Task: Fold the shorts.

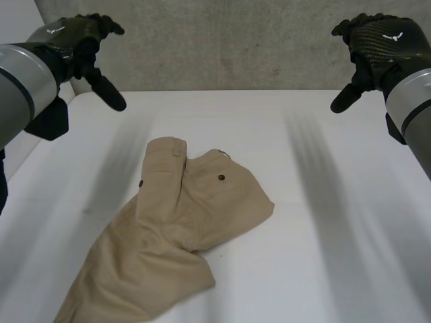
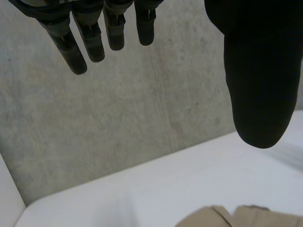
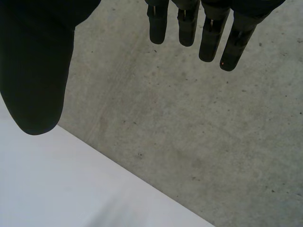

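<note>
Tan shorts lie crumpled on the white table in our head view, with left hand and right hand raised above. Left wrist view: straight, spread fingers, shorts' edge beyond. Right wrist view: loose, parted fingers, concrete wall.

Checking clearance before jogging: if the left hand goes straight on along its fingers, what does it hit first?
Probably the grey wall behind the table. The left hand aims over the shorts, with nothing in between. Depth is unclear.

right robot hand, fingers straight, above white table, before grey wall
</note>
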You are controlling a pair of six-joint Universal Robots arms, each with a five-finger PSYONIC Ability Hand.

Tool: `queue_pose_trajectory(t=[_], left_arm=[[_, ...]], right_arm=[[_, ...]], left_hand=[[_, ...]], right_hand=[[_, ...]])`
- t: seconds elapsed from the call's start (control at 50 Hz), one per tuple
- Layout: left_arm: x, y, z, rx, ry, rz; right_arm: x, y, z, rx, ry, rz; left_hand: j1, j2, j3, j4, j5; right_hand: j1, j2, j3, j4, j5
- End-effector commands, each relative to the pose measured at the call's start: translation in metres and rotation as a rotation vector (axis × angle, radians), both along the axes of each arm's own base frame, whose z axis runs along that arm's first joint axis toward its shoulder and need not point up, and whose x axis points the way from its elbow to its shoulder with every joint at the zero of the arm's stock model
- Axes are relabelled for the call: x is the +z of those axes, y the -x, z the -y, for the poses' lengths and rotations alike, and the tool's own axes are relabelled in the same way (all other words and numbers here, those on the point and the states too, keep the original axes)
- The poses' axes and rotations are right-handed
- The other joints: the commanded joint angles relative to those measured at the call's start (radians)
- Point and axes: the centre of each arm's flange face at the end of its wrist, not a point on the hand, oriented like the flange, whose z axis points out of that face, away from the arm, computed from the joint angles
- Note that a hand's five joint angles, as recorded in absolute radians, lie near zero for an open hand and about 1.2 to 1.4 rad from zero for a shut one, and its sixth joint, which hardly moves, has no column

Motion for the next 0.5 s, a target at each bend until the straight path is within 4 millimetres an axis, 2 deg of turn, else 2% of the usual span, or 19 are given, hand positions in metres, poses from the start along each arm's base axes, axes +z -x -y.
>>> queue_pose_trajectory(t=[0.02,0.12,0.38,0.44,0.5], left_arm=[[-0.004,-0.002,-0.005,-0.003,-0.040,0.026],[-0.009,-0.001,-0.010,-0.013,-0.055,0.034],[-0.001,-0.005,-0.012,-0.005,-0.029,0.026],[-0.001,-0.005,-0.011,-0.009,-0.025,0.029],[-0.007,-0.005,-0.008,-0.007,-0.042,0.045]], right_arm=[[0.003,0.002,-0.005,0.000,-0.025,-0.014],[0.003,0.002,-0.007,0.005,-0.044,-0.021],[0.002,0.002,-0.009,0.017,-0.067,-0.030],[0.002,-0.002,-0.010,0.053,-0.054,-0.038],[-0.007,-0.010,-0.015,0.146,-0.063,-0.102]], left_hand=[[-0.014,-0.030,-0.044,-0.030,-0.045],[-0.015,-0.030,-0.045,-0.031,-0.046],[-0.011,-0.027,-0.041,-0.027,-0.042],[0.001,-0.015,-0.029,-0.016,-0.031],[0.009,-0.006,-0.020,-0.007,-0.022]], right_hand=[[0.007,-0.042,-0.034,-0.061,-0.072],[0.007,-0.042,-0.034,-0.061,-0.072],[0.007,-0.042,-0.034,-0.061,-0.072],[0.007,-0.042,-0.034,-0.061,-0.072],[0.007,-0.042,-0.034,-0.061,-0.072]])
